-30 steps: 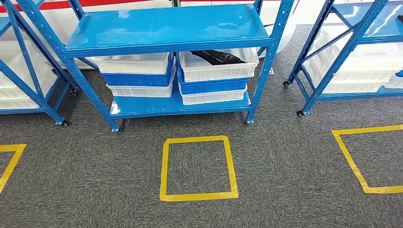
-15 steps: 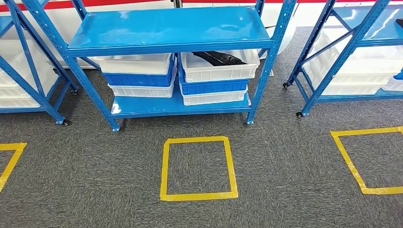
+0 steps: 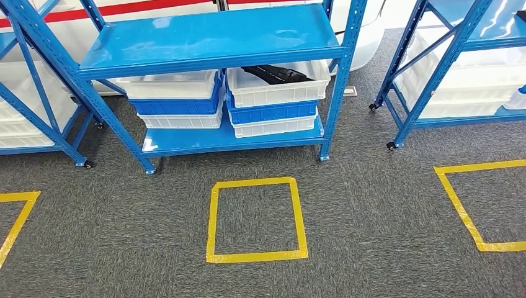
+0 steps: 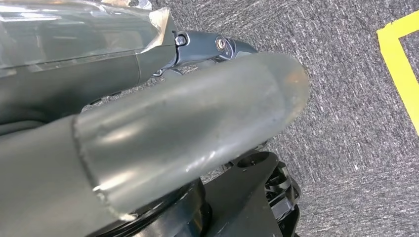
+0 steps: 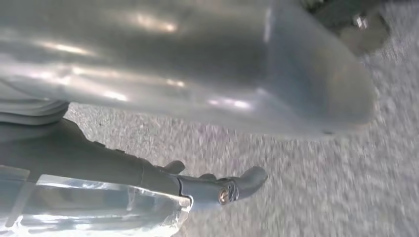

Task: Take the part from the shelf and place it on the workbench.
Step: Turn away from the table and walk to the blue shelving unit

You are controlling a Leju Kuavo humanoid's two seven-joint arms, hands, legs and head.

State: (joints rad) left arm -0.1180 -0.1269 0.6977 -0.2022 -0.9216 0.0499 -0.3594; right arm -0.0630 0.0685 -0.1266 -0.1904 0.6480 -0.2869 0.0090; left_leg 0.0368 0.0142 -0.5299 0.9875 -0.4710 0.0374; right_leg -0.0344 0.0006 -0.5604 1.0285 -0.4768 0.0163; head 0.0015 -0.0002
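**Blue shelf with stacked bins, seen from above; both hands over carpet**

The black part (image 3: pixel 277 74) lies in the top white bin (image 3: pixel 279 90) of the right-hand stack, on the lower level of the blue shelf (image 3: pixel 211 37). A second stack of white and blue bins (image 3: pixel 177 102) stands just beside it. On the grey carpet (image 3: pixel 372 205), a yellow tape square (image 3: pixel 255 220) lies in front of the shelf. The left hand (image 4: pixel 163 123) and right hand (image 5: pixel 197 84) hang over the carpet, each holding nothing; whether the fingers are spread or curled cannot be told.
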